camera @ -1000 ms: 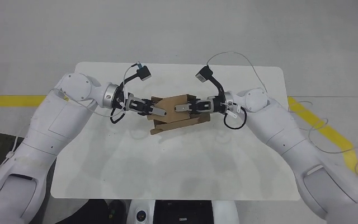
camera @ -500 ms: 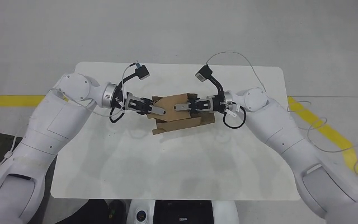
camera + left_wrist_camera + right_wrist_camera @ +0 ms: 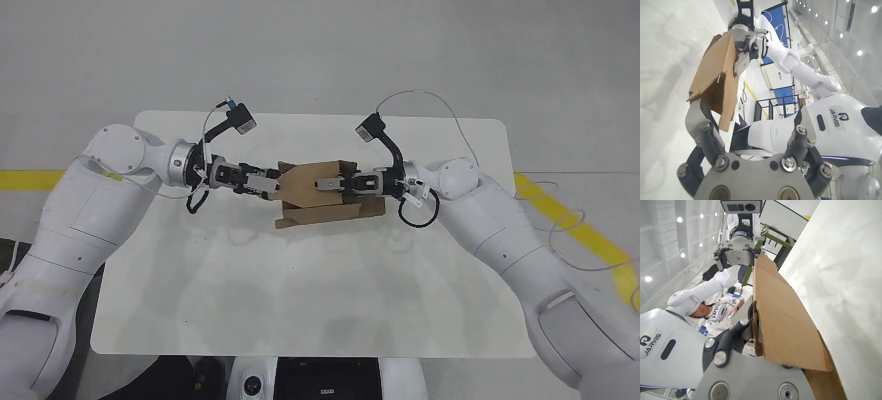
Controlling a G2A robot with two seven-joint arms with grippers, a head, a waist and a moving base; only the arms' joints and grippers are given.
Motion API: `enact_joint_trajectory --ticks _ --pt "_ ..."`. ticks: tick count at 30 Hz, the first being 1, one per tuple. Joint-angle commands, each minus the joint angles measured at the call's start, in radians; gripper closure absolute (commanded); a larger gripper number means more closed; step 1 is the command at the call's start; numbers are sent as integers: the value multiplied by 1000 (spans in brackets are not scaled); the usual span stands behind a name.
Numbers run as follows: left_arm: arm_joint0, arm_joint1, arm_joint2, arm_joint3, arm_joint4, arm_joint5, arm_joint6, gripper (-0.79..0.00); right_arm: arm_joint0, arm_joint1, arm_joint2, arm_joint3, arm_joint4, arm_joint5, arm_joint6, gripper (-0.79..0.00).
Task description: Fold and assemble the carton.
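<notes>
The left pincer [image 3: 748, 110] stands wide open and clamps nothing; one of its fingers [image 3: 693, 111] touches the corner of a loose flap at the near end of the carton [image 3: 300, 180]. The right pincer [image 3: 323, 185] comes in from the opposite end and looks closed on one of the carton's panels, one finger lying along the face and the other hidden behind the board. The carton sits between the two pincers over the middle of the worktop [image 3: 320, 300], part-opened and skewed, its flaps hanging free. I cannot tell whether its underside rests on the surface. It is plain brown corrugated board, so probably very light. It should be stiff across a panel but hinge readily at every score, and it is likely to crease or tear if pinched hard near an edge. The surest hold is probably on a panel edge close to a fold, not on a flap tip, which would simply swing away. The matt board should not slip much in the fingers. What stands in the way is mostly the carton's own dangling flaps and the other pincer, since the two work close together across a short box.
</notes>
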Motion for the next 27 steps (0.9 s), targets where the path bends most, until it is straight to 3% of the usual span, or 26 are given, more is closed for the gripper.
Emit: enact_joint_trajectory --ticks 1,14,27 --pt "3 2 -12 -8 -20 14 -13 -785 2 -4 0 11 -3 -9 -9 0" --pt "28 2 -58 -43 -100 61 -60 -785 15 -35 -10 75 -43 -48 -49 0" --pt "30 -22 -52 -72 -98 58 -57 -785 20 -70 -19 81 -65 -63 -63 0"
